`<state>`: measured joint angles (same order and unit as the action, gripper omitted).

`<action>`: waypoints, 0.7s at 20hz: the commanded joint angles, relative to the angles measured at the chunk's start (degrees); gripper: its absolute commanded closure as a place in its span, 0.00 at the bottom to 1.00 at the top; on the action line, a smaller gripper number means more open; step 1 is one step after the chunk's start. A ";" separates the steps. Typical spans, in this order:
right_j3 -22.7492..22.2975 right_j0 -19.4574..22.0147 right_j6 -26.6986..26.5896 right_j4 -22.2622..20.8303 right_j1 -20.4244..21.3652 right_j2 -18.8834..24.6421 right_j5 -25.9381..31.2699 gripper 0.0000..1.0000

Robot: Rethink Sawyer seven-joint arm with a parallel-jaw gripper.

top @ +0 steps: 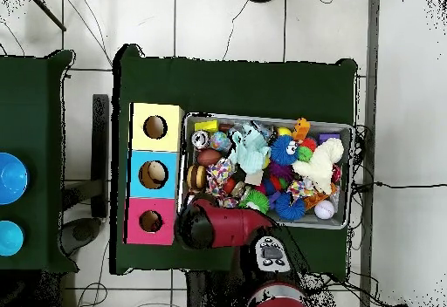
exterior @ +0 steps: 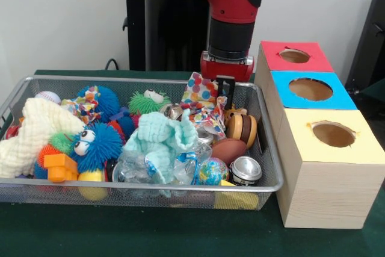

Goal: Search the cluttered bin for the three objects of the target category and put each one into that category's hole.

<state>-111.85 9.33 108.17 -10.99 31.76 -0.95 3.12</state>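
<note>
The wire mesh bin [exterior: 269, 148] is full of mixed toys; in the overhead view its rim [top: 266, 118] lies right of the boxes. My gripper [exterior: 225, 90] hangs from the red arm [exterior: 228, 34] over the bin's far right corner, gripping a polka-dot cloth [exterior: 201, 97]. The arm [top: 218, 225] hides the gripper in the overhead view. The red-topped box's hole [exterior: 295, 56] [top: 150, 221] is empty. A tan and brown rounded toy [exterior: 240, 128] lies just below the gripper. I can pick out a pale yellow rounded toy.
Blue-topped [exterior: 310, 89] and yellow-topped [exterior: 332, 133] box holes sit beside the red one. The bin holds blue [exterior: 96, 145] and green [exterior: 144, 102] puffer balls, a mint cloth [exterior: 159, 139], a cream cloth [exterior: 33, 133], a can [exterior: 245, 170], a brown football [exterior: 228, 150] and a globe ball [exterior: 213, 171].
</note>
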 commanded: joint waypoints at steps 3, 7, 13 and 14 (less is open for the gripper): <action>8.62 4.68 -5.91 -6.75 -1.72 5.43 9.78 1.00; 10.77 6.41 -7.26 -9.31 -1.50 6.32 12.64 1.00; 12.62 9.84 -9.74 -12.17 0.26 8.54 18.46 1.00; 12.99 10.54 -10.41 -12.77 0.61 8.98 19.46 1.00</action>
<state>-107.60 15.81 108.17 -19.40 31.92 2.04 13.52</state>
